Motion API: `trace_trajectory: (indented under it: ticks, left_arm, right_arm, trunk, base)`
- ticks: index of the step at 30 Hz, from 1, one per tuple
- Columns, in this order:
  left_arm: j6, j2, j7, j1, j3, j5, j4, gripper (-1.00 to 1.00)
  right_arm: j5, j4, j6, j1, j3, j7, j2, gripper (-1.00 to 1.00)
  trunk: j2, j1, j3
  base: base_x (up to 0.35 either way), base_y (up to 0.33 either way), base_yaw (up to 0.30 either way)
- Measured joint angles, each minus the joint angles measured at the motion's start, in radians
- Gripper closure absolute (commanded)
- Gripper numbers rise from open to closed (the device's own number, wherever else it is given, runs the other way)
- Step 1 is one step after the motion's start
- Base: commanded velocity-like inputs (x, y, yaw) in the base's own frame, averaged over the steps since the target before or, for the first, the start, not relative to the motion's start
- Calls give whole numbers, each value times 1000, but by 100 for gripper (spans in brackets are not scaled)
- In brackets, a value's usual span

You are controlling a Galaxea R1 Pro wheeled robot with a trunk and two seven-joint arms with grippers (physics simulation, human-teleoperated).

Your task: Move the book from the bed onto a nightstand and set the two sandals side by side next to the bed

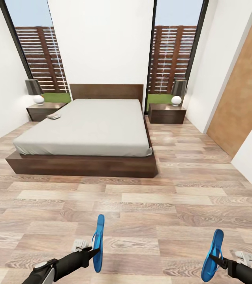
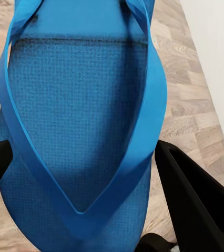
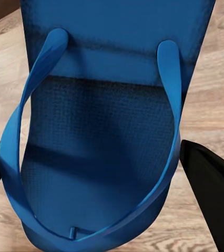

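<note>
Holding one sandal each, left claw (image 1: 91, 250) & right claw (image 1: 222, 261) grip blue sandals (image 1: 98, 242) (image 1: 213, 255) at bottom of frame. Book (image 1: 53, 116) lies on bed (image 1: 86, 126), upper left. Roll closer, then set both flat, side by side.

Two blue sandals are hanging edge-up above the wood floor, the left sandal (image 1: 98, 243) and right sandal (image 1: 213, 255). The book (image 1: 53, 116) is lying on the bed (image 1: 86, 130), near the left nightstand (image 1: 45, 111).
</note>
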Motion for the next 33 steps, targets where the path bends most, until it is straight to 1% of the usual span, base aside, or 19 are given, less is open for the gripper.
trace_trajectory:
  ticks: [4, 16, 18, 20, 24, 27, 33]
  left_arm:
    - [0, -11, 1, 0, 0, 0, 2, 100]
    - [1, -13, -5, 0, -1, 0, 2, 100]
    - [2, -25, -1, 0, -5, 0, 3, 100]
    - [1, -29, 0, 0, -6, 0, 3, 100]
    - [0, -34, 0, 1, -12, -2, 3, 100]
    - [0, -42, 0, 2, -26, -1, 3, 100]
    - [0, -42, 2, 2, -27, -1, 4, 100]
  right_arm:
    - [0, 0, 0, 0, 0, 0, 0, 100]
    - [0, 0, 0, 0, 0, 0, 0, 100]
    - [0, 0, 0, 0, 0, 0, 0, 100]
    - [0, 0, 0, 0, 0, 0, 0, 100]
    - [1, 0, 0, 0, 0, 0, 0, 100]
    - [1, -1, 0, 0, 0, 1, 0, 100]
    - [1, 0, 0, 0, 0, 0, 0, 100]
  trunk:
    - [28, -15, 13]
    - [112, -61, 50]
    - [126, -69, 56]
    - [140, -77, 63]
    - [140, -77, 63]
    - [140, -77, 63]
    - [140, -77, 63]
  base:
    - [0, 0, 0]
    - [0, 0, 0]
    - [0, 0, 0]
    - [0, 0, 0]
    - [0, 0, 0]
    - [0, 0, 0]
    - [0, 0, 0]
